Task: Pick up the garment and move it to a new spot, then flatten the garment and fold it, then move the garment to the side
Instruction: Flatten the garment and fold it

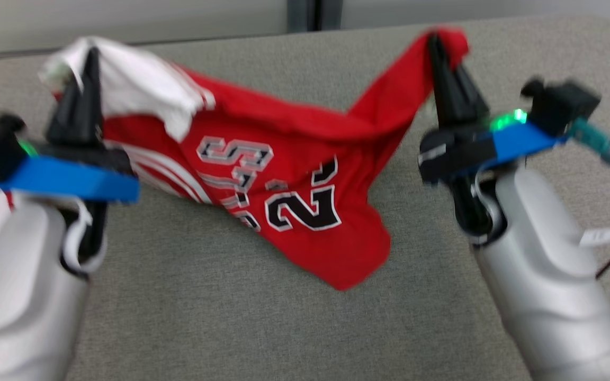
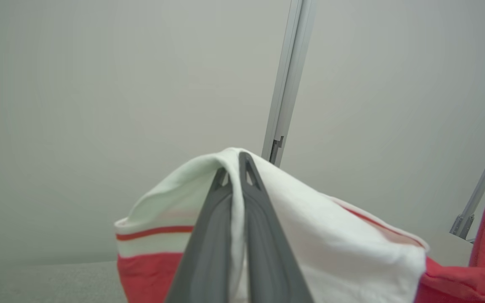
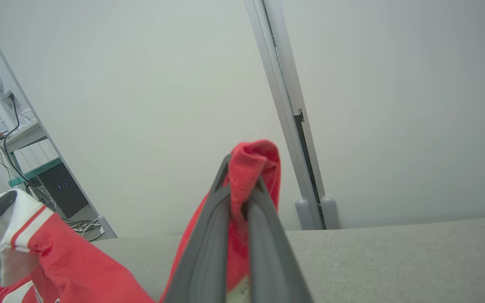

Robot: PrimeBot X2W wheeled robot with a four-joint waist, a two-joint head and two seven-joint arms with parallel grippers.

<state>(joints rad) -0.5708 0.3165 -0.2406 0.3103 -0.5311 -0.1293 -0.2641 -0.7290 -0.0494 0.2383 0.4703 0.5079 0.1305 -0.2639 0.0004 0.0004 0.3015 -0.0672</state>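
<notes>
Grey cloth-topped table (image 1: 204,328) lay under the garment (image 1: 305,180), a red jersey hanging slack between your arms, its lower part resting on the surface. Your left gripper (image 1: 91,58) was clamped on its white edge and your right gripper (image 1: 434,45) pinched a red corner. It looked light and limp, so hems and corners seemed your surest holds.
</notes>
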